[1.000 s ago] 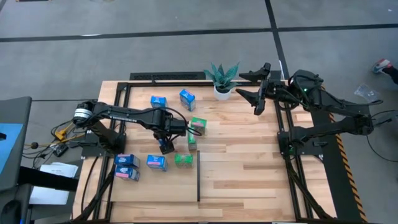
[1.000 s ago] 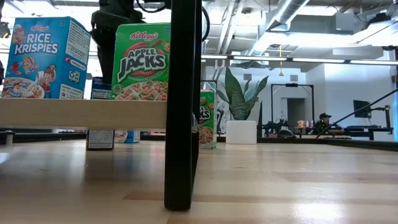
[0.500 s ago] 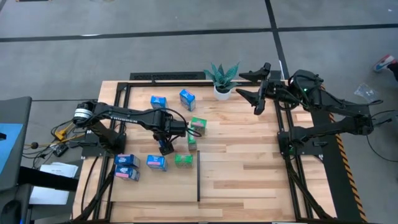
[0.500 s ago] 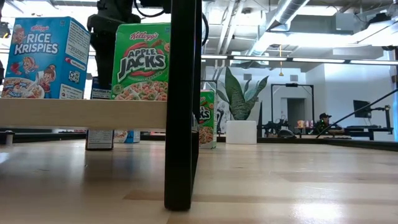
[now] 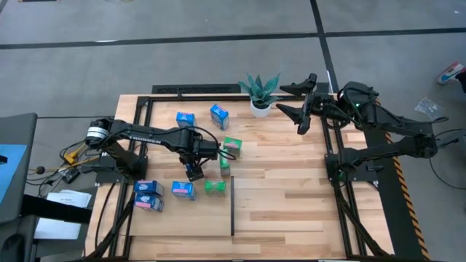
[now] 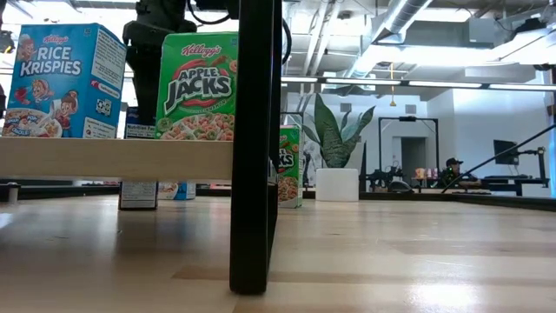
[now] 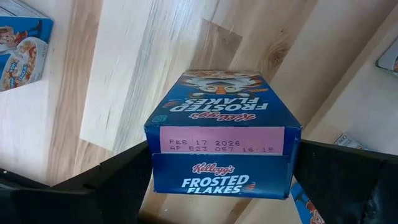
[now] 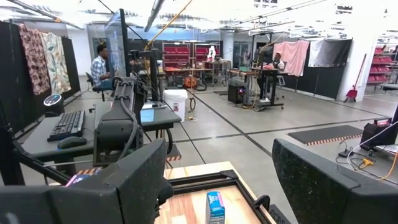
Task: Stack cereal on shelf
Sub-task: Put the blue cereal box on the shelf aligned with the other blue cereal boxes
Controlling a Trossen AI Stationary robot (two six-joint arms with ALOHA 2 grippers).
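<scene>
While the table (image 5: 291, 196) and shelf (image 6: 113, 157) look unchanged vs a sec ago, my left gripper (image 7: 221, 168) has narrowed around the blue cereal box (image 7: 222, 134), mid-table beside the green ones; fingers (image 7: 118, 180) look about touching its sides, so pickup's starting, I reckon. Right gripper (image 5: 297, 102) idles wide open, empty, nr the plant (image 5: 261, 91). Box reads "Kellogg's Frosted Flakes", "FEB 17 2026".

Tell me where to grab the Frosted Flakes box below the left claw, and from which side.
Take the Frosted Flakes box by its two side faces near the top, coming straight down: it stands upright on the table, top flap up, left claw directly above.
</scene>
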